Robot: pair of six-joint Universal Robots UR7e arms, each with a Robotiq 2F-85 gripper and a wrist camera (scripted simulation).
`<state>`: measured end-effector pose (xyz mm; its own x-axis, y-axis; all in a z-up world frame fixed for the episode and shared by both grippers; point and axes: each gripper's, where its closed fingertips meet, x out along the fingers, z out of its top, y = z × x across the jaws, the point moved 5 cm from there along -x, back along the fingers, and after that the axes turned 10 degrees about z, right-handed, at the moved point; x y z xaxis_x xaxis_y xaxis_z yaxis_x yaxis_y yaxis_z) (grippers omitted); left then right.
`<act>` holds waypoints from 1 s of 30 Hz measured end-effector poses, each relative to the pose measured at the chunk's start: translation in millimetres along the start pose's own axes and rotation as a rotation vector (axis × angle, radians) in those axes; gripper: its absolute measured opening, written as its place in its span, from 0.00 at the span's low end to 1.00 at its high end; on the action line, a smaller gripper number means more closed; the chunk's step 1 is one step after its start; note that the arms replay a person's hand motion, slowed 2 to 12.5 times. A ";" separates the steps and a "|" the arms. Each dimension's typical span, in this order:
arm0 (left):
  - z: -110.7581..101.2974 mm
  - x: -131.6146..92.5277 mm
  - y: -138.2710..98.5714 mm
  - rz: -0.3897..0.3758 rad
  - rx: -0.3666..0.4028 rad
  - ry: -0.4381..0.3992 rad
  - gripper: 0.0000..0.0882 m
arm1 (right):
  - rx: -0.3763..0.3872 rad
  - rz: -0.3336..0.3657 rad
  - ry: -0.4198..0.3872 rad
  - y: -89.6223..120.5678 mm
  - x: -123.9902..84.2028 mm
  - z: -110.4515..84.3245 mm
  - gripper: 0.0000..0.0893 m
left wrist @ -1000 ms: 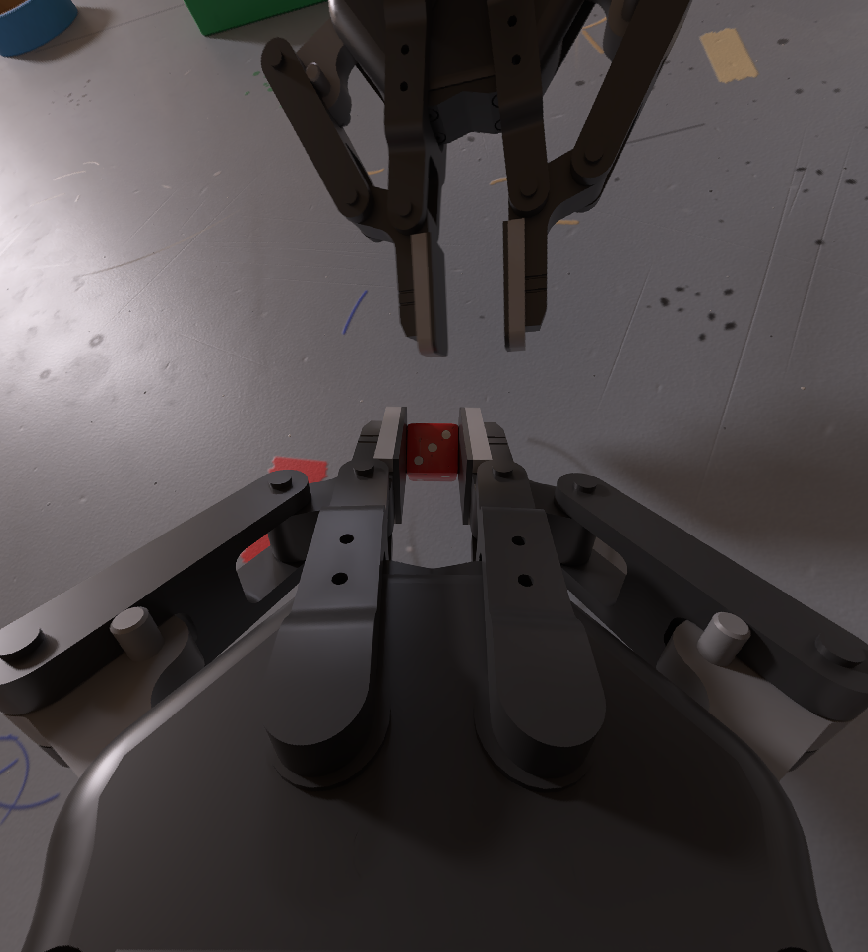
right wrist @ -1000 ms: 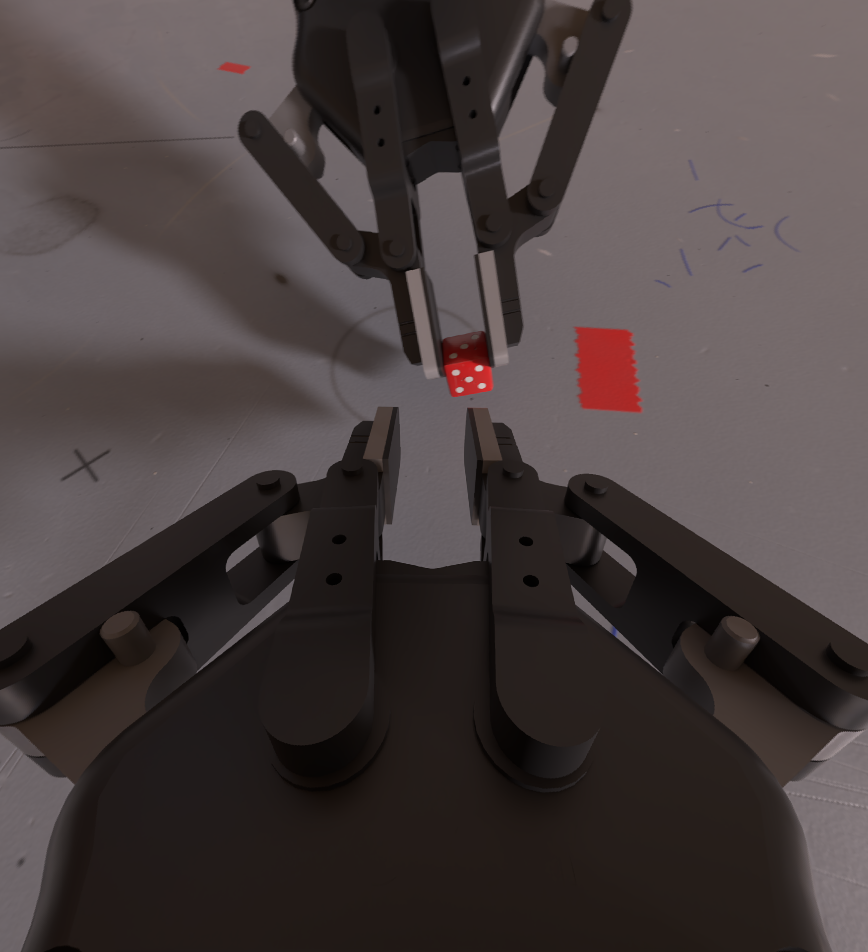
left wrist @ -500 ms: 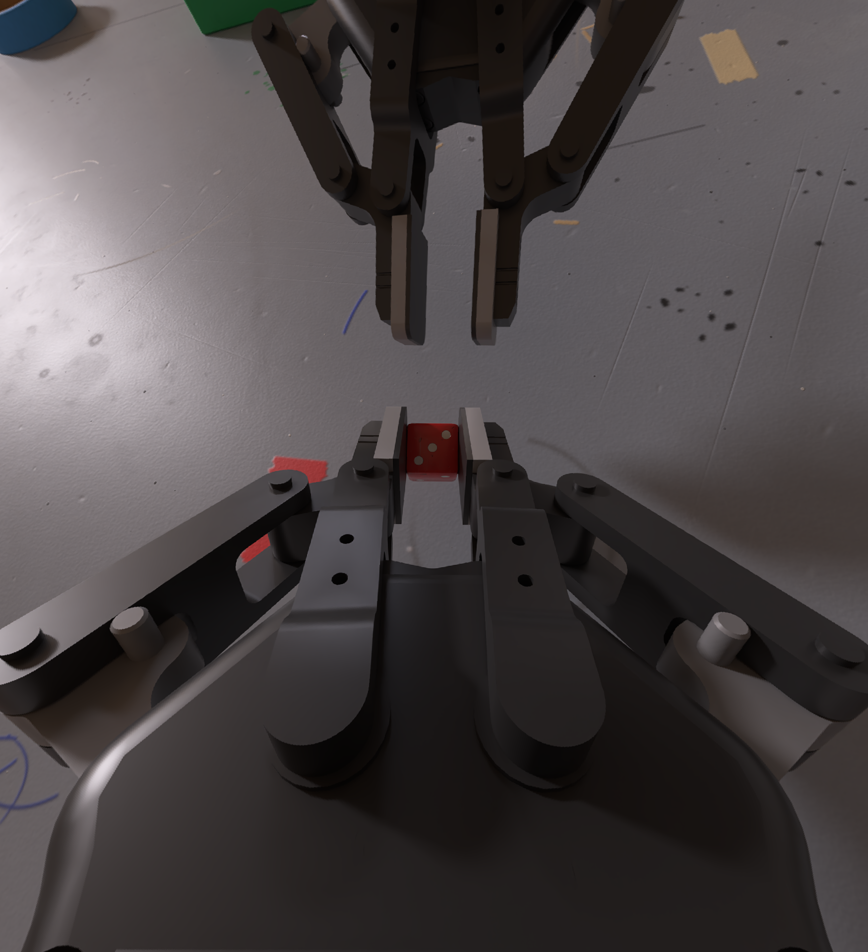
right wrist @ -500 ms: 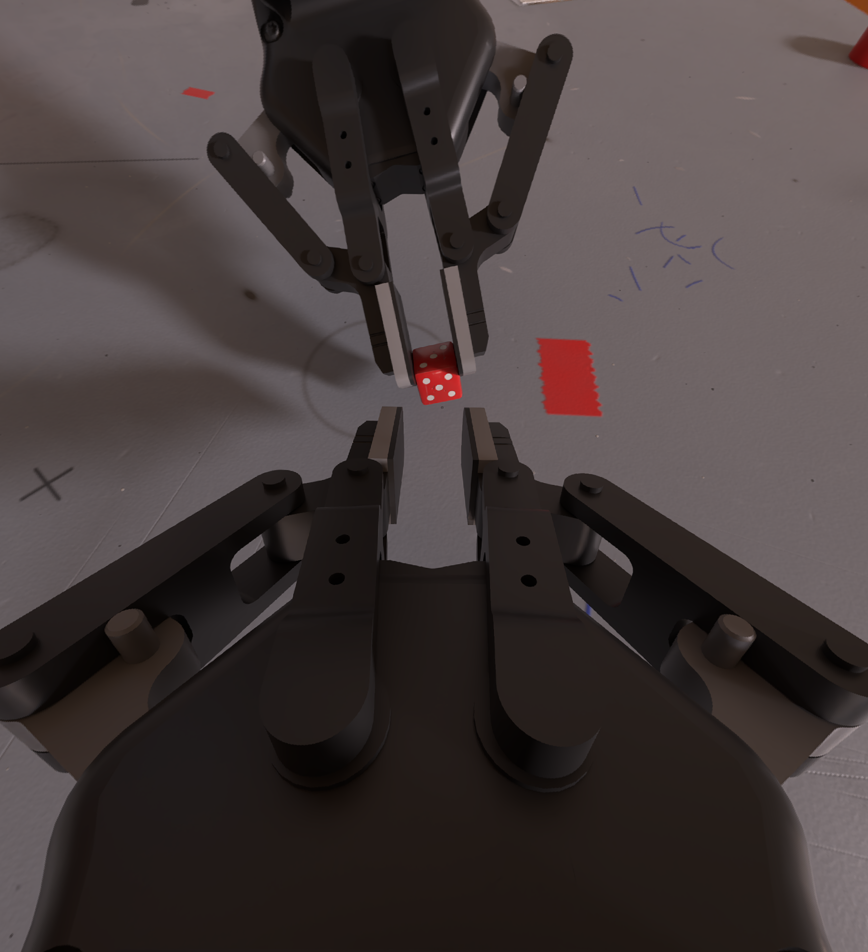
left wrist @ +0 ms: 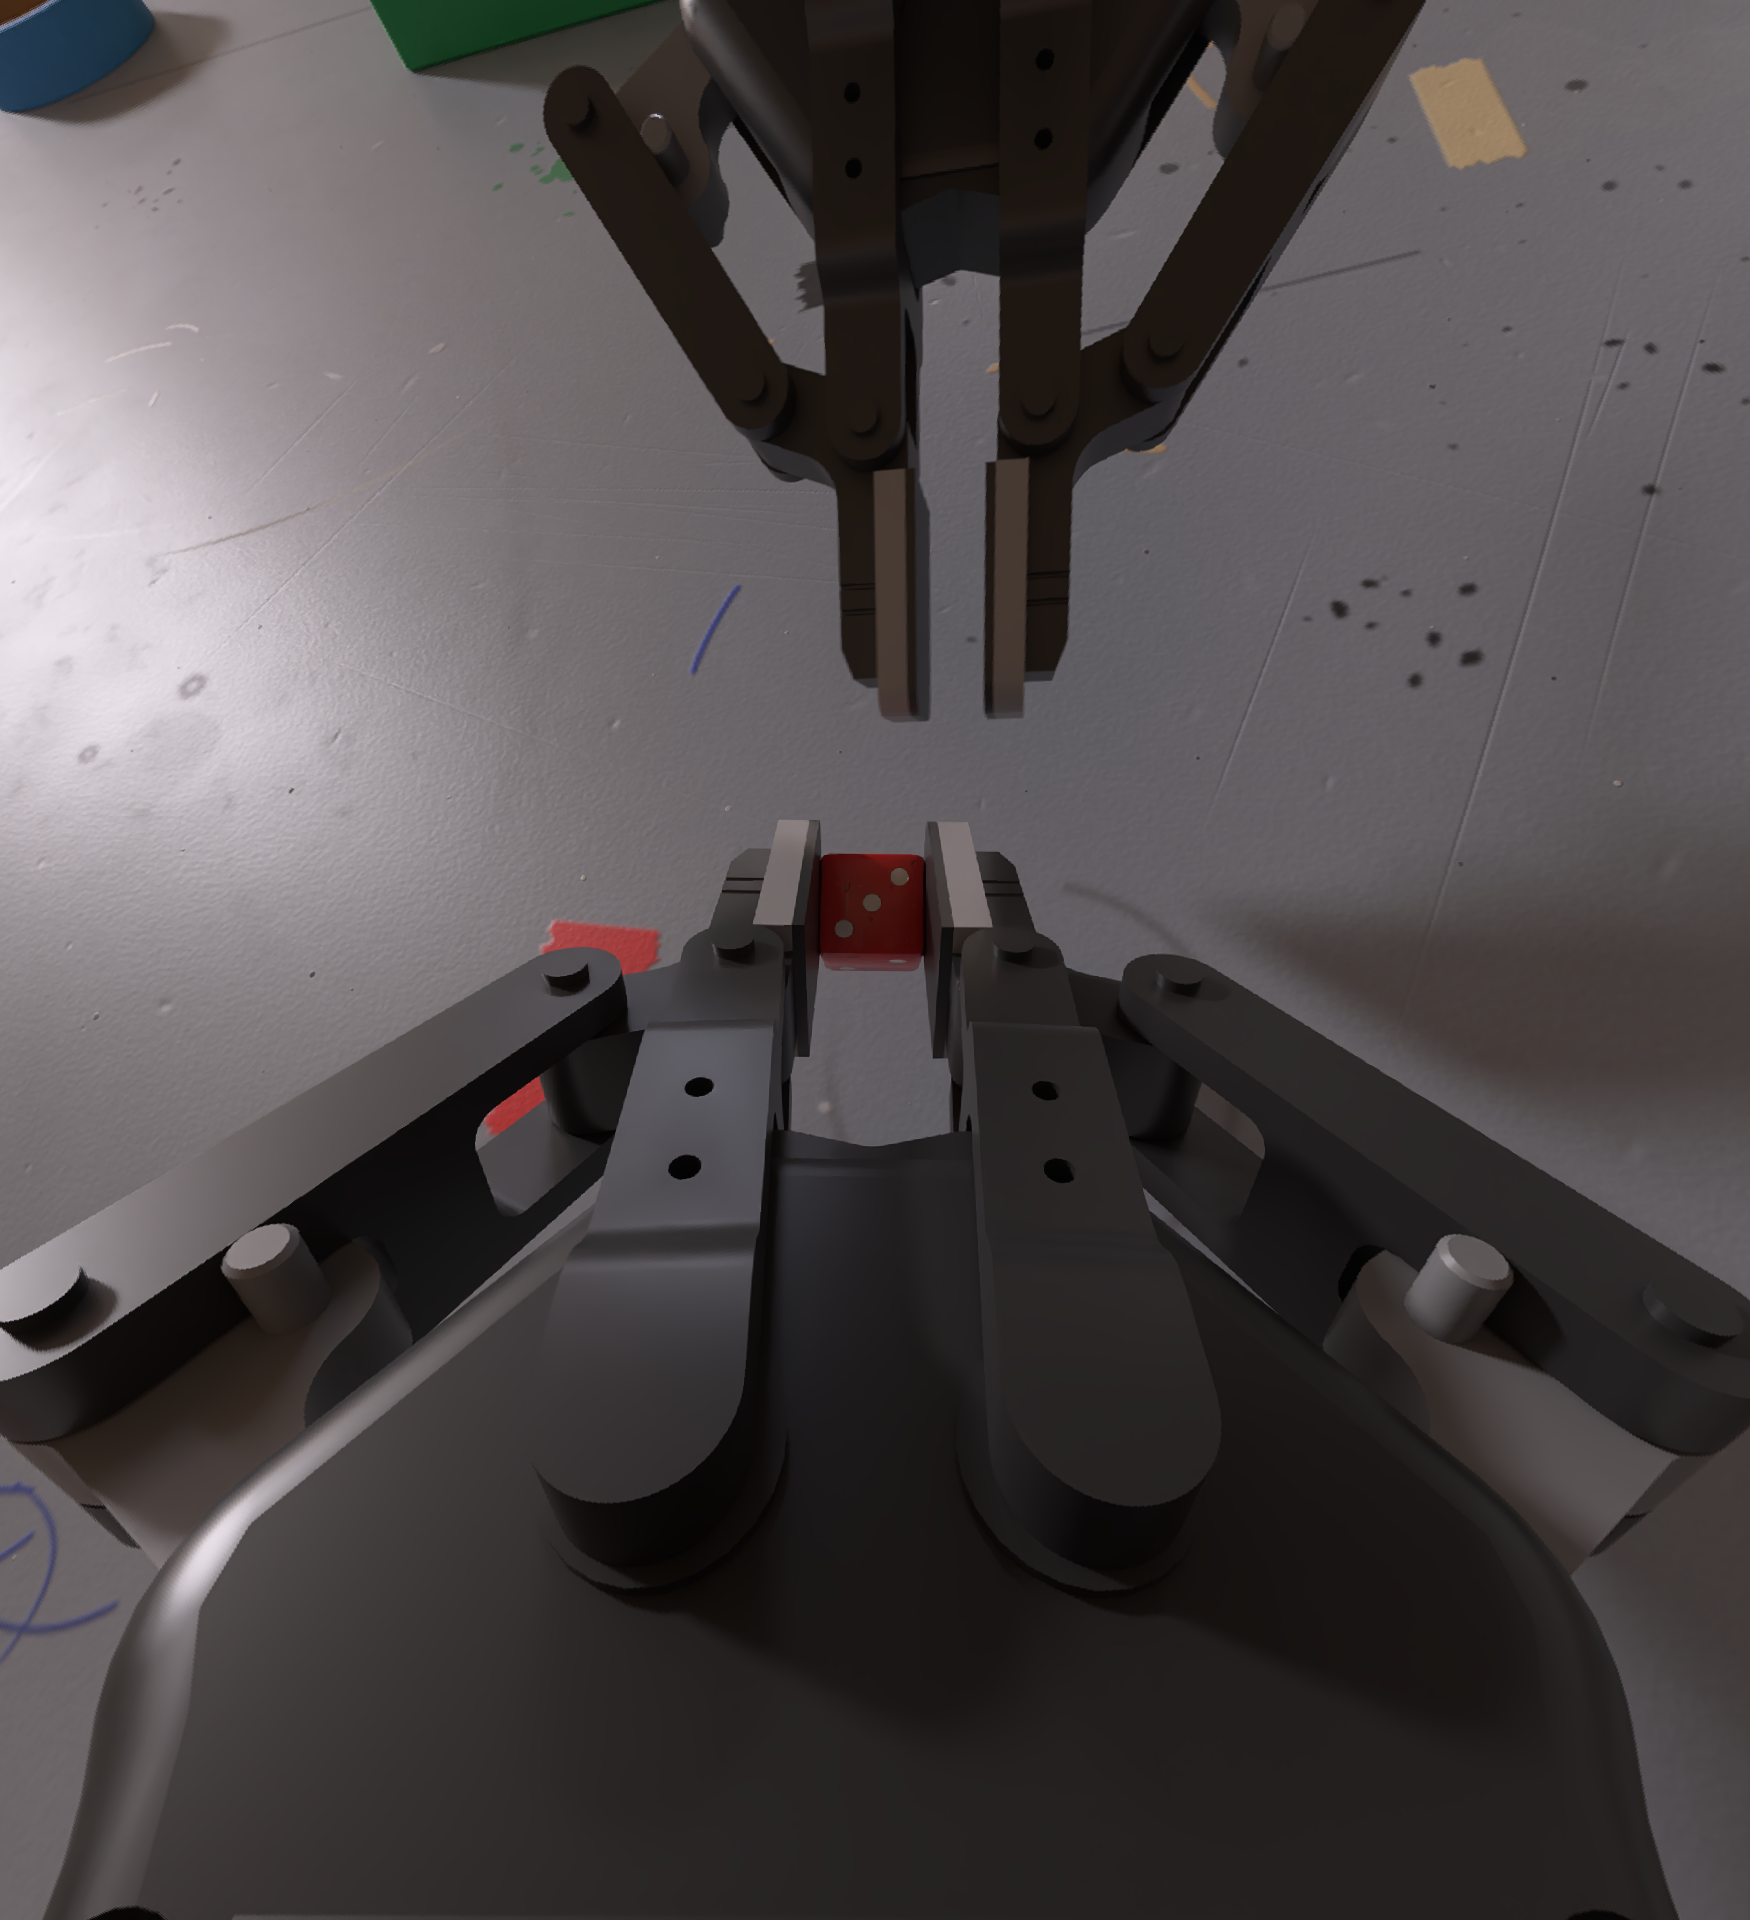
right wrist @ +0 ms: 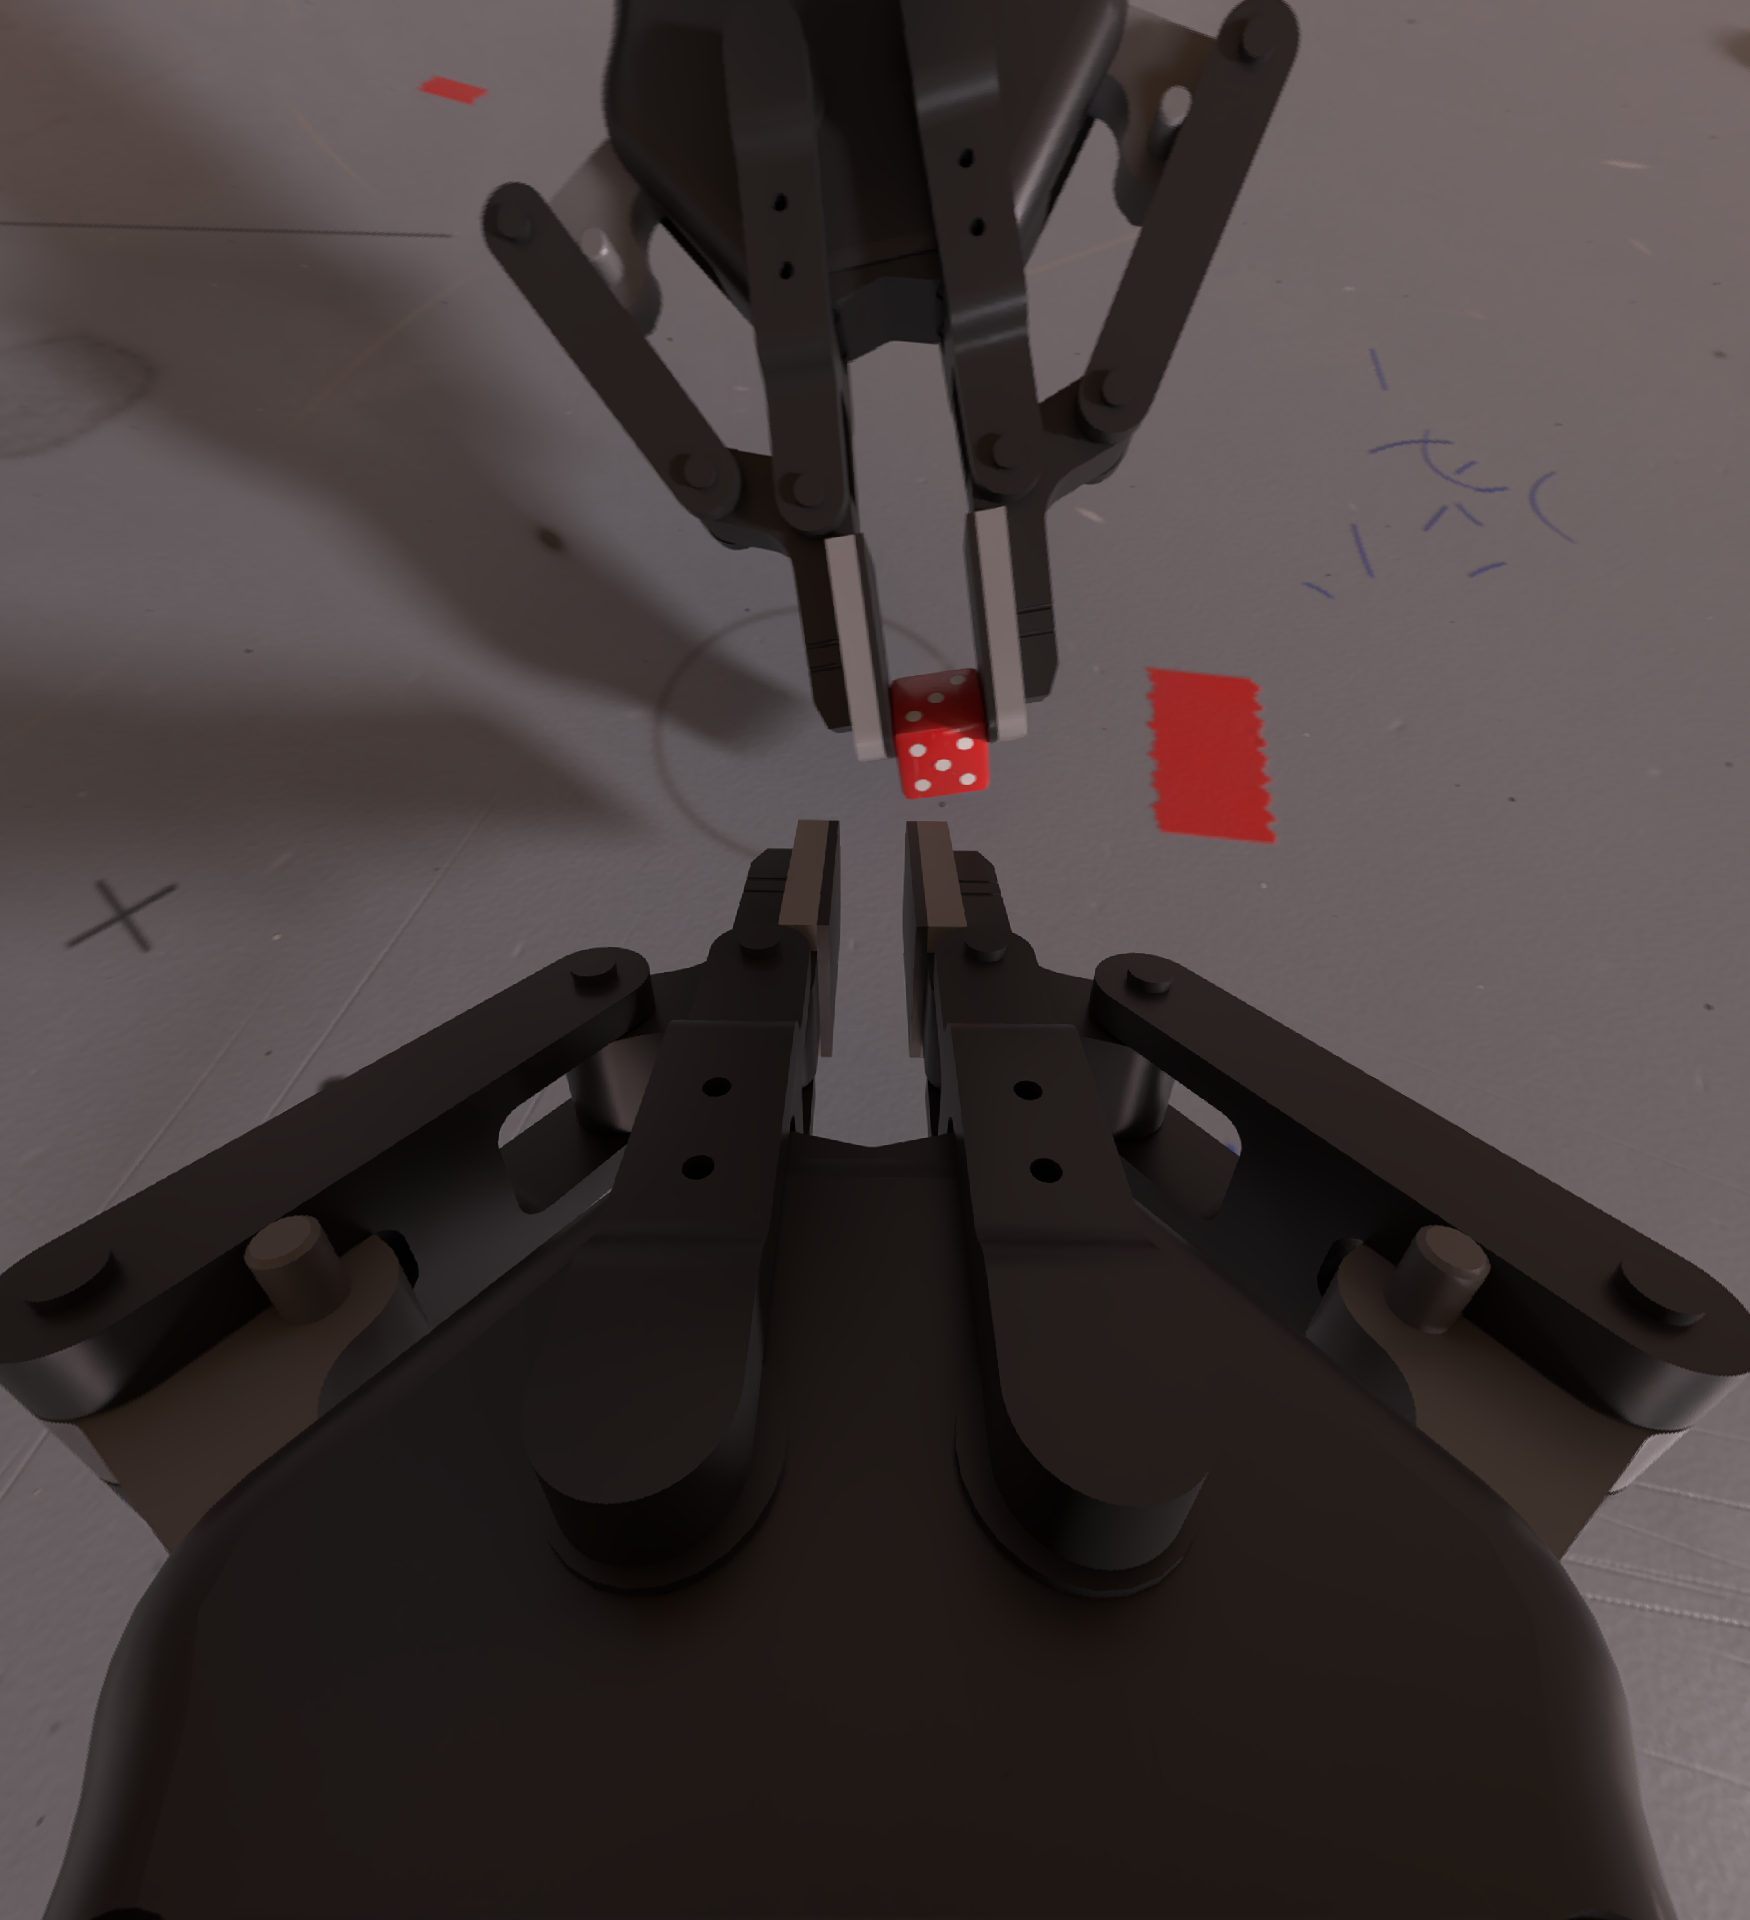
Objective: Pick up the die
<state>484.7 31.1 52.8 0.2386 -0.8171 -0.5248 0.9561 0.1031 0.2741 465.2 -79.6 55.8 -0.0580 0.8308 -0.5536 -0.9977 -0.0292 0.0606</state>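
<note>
- left end effector (left wrist: 871, 883) has the red die (left wrist: 872, 911) pinched between its pads, up off the table (left wrist: 227, 520)
- right end effector (right wrist: 873, 868) faces it tip to tip, fingers narrow with nothing between them

Opposed wrist views, close, share the die (left wrist: 871, 914).

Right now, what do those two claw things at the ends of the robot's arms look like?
Both match: the left gripper and right gripper are dark grey to black metal, each with two slim fingers tipped by pale flat pads. Angled link bars join them with round pins to a smooth, rounded dark body. No cables or markings show.
</note>
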 end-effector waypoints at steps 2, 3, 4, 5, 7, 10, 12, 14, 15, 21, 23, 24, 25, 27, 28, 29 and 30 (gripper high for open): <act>0.0 0.0 0.0 0.000 0.000 0.000 0.20 | 0.006 0.030 -0.006 2.7 -1.1 -0.1 0.12; 0.0 0.0 0.1 0.001 0.000 0.000 0.20 | 0.011 0.043 -0.010 3.6 -2.0 -0.1 0.12; 0.0 -0.1 0.2 0.001 -0.001 0.000 0.20 | 0.017 0.050 -0.015 3.8 -2.7 -0.1 0.12; 0.0 0.0 0.2 0.001 -0.001 0.000 0.20 | 0.024 0.048 -0.019 2.9 -3.1 -0.1 0.12; 0.0 0.0 0.1 0.001 -0.001 0.000 0.20 | 0.035 0.030 -0.029 0.4 -3.7 -0.1 0.12; -0.1 0.0 0.1 0.000 -0.001 0.001 0.20 | 0.040 -0.002 -0.041 -2.9 -4.9 0.6 0.16; -0.1 0.0 0.1 0.000 -0.002 0.001 0.20 | 0.041 -0.020 -0.043 -4.7 -5.4 0.7 0.18; -0.1 0.1 0.2 -0.001 -0.002 0.001 0.20 | 0.042 -0.037 -0.040 -6.6 -5.3 0.5 0.18; -0.1 0.1 0.2 -0.001 -0.002 0.001 0.20 | 0.043 -0.043 -0.037 -7.2 -5.1 0.3 0.18; -0.1 0.1 0.2 0.000 -0.001 0.001 0.20 | 0.044 -0.056 -0.004 -8.8 -2.3 -1.3 0.17; -0.1 0.1 0.2 -0.001 -0.001 0.001 0.20 | 0.041 -0.051 0.007 -8.1 -1.4 -1.9 0.17; -0.1 0.1 0.1 -0.001 -0.001 0.001 0.20 | 0.039 -0.046 0.012 -7.6 -1.2 -2.1 0.16; -0.1 0.1 0.1 -0.002 0.000 0.000 0.20 | 0.036 -0.040 0.015 -6.9 -1.0 -2.4 0.16; -0.1 0.1 -0.1 -0.003 0.000 0.000 0.20 | 0.033 -0.025 0.018 -5.4 -1.0 -3.1 0.16; -0.1 0.1 -0.2 -0.004 0.001 0.000 0.20 | 0.033 -0.016 0.018 -4.6 -1.3 -3.6 0.16; -0.1 0.0 -0.2 -0.004 0.001 -0.001 0.20 | 0.033 -0.006 0.017 -3.5 -1.9 -4.0 0.15; -0.1 0.0 -0.2 -0.004 0.001 -0.001 0.20 | 0.032 0.009 0.013 -1.9 -3.0 -4.1 0.15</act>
<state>484.5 31.2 52.7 0.2348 -0.8178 -0.5254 0.9568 0.0993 0.2731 467.1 -84.3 53.9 -0.0680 0.8230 -0.5640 -0.9955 -0.0190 0.0924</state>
